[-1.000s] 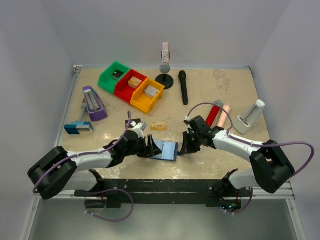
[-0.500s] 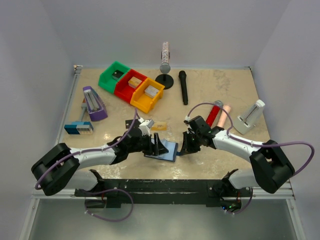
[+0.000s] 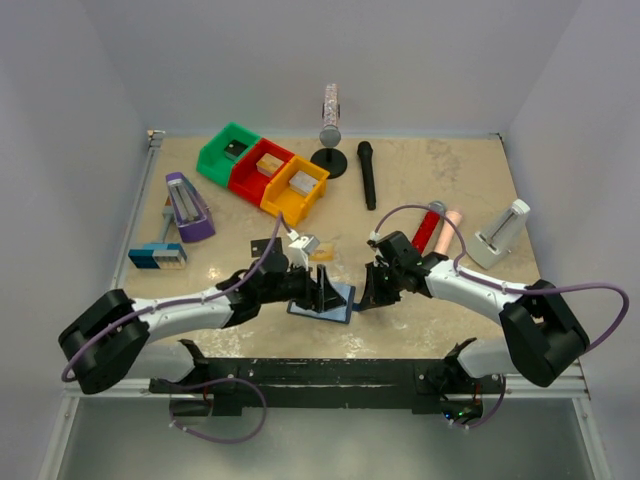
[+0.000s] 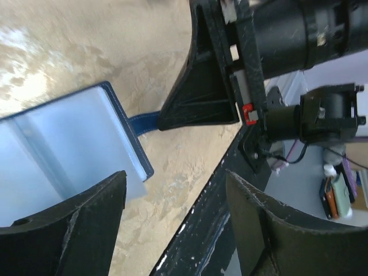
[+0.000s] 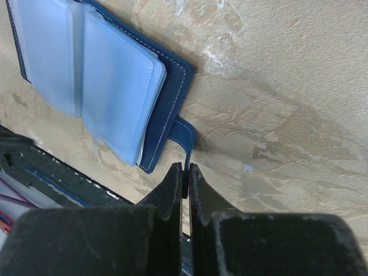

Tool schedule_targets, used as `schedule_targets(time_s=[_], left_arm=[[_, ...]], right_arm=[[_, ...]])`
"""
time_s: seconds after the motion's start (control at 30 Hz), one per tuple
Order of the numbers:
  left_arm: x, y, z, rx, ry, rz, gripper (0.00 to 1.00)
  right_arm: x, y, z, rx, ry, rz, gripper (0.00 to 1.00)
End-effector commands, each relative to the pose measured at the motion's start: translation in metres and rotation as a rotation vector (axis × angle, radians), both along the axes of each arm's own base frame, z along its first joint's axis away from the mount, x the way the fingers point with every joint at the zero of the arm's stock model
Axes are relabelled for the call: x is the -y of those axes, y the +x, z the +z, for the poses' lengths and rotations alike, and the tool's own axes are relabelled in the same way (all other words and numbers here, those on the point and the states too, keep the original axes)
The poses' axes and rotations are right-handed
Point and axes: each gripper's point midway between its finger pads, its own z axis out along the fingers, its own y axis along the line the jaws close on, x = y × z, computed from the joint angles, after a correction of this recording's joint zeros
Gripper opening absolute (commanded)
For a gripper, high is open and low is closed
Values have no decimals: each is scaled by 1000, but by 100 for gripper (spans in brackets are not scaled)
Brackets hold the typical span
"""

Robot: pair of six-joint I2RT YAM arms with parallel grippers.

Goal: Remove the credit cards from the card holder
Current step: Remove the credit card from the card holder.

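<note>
While one card holder is lying open on the table from above, the left gripper is hovering over it. Its wrist view is showing jaws spread, empty. Right wrist: the right gripper is clenching the single snap tab.

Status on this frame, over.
Left gripper open, over card holder. Right gripper shut on its snap tab. Card holder open on table; nothing blocking it.

Our left end effector now hangs over the open wallet; a second ago it sat at the wallet's left edge. We see its arm stretched farther right, its wrist covering more of the wallet's left half from above.
</note>
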Motion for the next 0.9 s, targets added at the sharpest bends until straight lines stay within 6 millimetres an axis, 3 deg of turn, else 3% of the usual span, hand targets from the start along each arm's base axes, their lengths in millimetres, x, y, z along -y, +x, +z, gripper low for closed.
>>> schedule_targets(time_s=[0.0,0.1,0.2,0.47,0.87], left_arm=[[-25,21,19,111,14,163,76],[-63,31,-4,80,87,318,80],[-79,33,-20,48,140,363,82],[-79,29,-45,-10,222,342,82],[-73,26,-51,-27,221,306,82]], right_arm=[[-10,8,9,29,32,13,0],[-10,8,9,32,36,15,0],[-9,8,8,29,34,13,0],[-11,8,7,28,37,16,0],[-11,8,7,23,36,18,0]])
